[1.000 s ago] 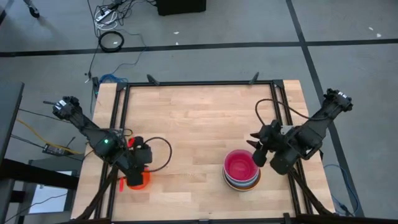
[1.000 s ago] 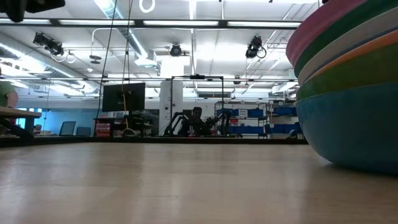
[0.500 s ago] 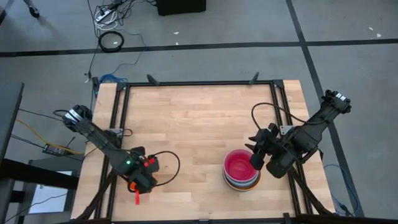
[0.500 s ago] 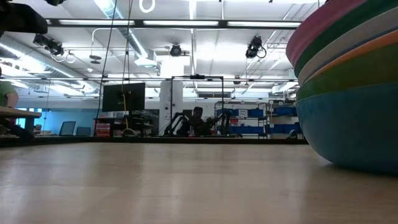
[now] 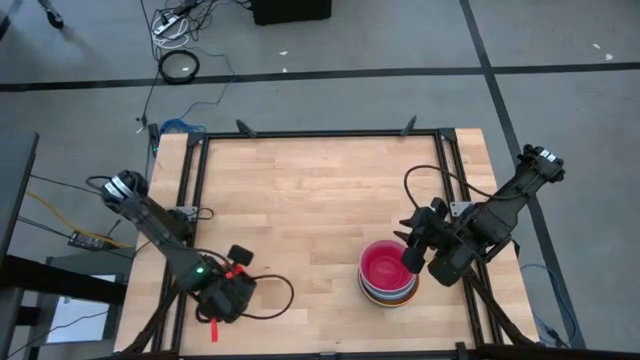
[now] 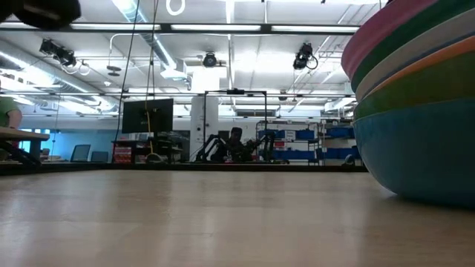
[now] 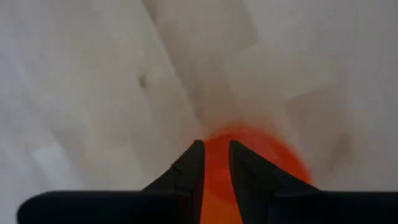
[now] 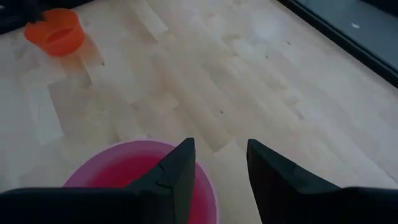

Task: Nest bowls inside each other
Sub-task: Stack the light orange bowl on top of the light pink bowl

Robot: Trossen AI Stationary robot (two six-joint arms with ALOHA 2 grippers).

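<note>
An orange-red bowl (image 7: 267, 152) shows small and upright at the table's near left (image 8: 59, 31). In the high view my left gripper (image 5: 225, 300) hides it. That gripper (image 7: 216, 155) points down and is part open above the bowl. A stack of nested bowls (image 5: 388, 272), pink one on top, stands on the wood at the near right. It fills the right of the low view (image 6: 415, 96). My right gripper (image 8: 221, 155) hovers open over the stack's right rim (image 5: 412, 258), with nothing between its fingers. My left gripper is above the orange-red bowl, with nothing between its two fingers. The fingers come from above, pointing down. The bowl stays upright below them. Its base touches the table.
Black frame rails (image 5: 190, 200) run along the table's left, far and right edges. A black cable loop (image 5: 272, 292) lies beside my left gripper. Bare wood (image 5: 320, 210) stretches between the two arms.
My left gripper has gone toward the table's near edge and down, and it has rolled about its own axis. The orange-red bowl, which showed beside the gripper a second ago, is now covered by it in the high view.
</note>
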